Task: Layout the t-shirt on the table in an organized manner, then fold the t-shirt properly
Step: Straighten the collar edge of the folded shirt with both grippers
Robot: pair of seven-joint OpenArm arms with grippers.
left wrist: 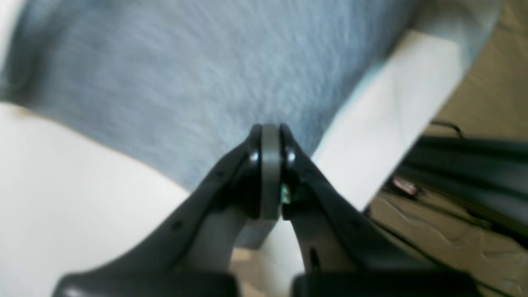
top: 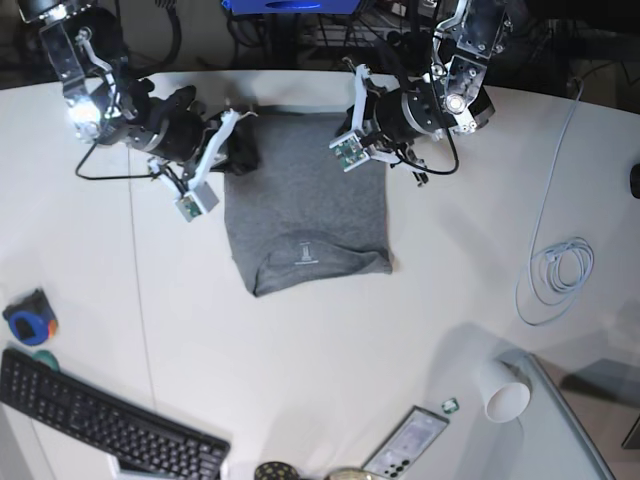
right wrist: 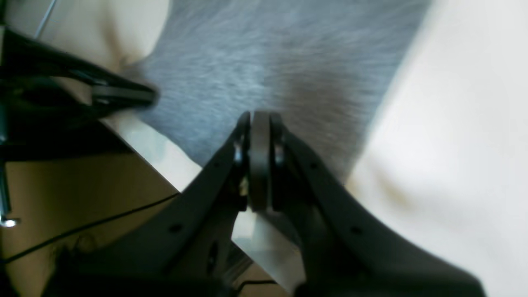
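The heather-grey t-shirt (top: 305,195) lies on the white table (top: 320,350) as a narrow rectangle, sleeves tucked in. Its neck with the pale mark (top: 304,255) points to the near side. My left gripper (top: 352,118) is at the shirt's far right corner. My right gripper (top: 238,120) is at the far left corner. In the left wrist view the gripper (left wrist: 270,128) is shut with grey cloth (left wrist: 185,82) at its tips. In the right wrist view the gripper (right wrist: 260,113) is shut on the cloth (right wrist: 268,53) likewise. Both wrist views are blurred.
The table's far edge (left wrist: 392,107) runs close beside both grippers, with floor and cables beyond. A white cable (top: 555,268) lies at the right. A paper cup (top: 505,395), a phone (top: 410,440), a keyboard (top: 100,430) and a blue-orange object (top: 28,322) lie along the near side.
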